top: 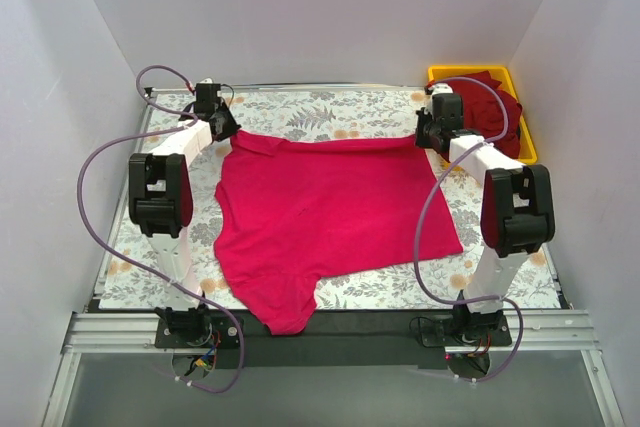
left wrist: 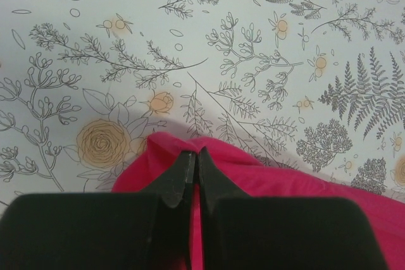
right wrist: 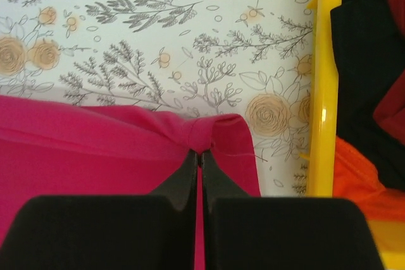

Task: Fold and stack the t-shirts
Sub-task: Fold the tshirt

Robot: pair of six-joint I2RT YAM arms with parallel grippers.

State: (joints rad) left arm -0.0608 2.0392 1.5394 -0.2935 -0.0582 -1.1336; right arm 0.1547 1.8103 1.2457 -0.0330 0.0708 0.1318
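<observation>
The left hand point(top: 222, 130) sits at about 10 o'clock on the desk point(top: 320, 112). Its two black fingers are clenched on a far corner of the magenta-pink t-shirt point(top: 330, 217). In the left wrist view the fingertips meet with only a thin fold of cloth pinched between them, and the fabric bunches into a soft hump just past the tips.

The t-shirt lies spread over the middle of the desk as a broad, roughly four-sided sheet. Its far edge is drawn fairly straight between the two hands. One rounded lobe reaches out at 7 o'clock, down to the black strip along the near edge. The cloth is a plain, matte knit in one bright colour, mostly smooth with a few shallow creases. The desk top beneath it is pale and printed with grey ferns, sprigs and small orange flowers.

The right hand point(top: 428, 137), at about 2 o'clock, is clenched on the other far corner. The right wrist view shows the hem gathered into a small puckered knot at the fingertips, with a loose thread trailing from it.

At the 1 o'clock corner, just beyond that hand, stands the yellow bin point(top: 470, 71). It is glossy hard plastic with straight walls. The crimson t-shirts point(top: 500, 107) lie crumpled in a heap inside it, and an orange cloth point(right wrist: 361, 181) lies among them.
</observation>
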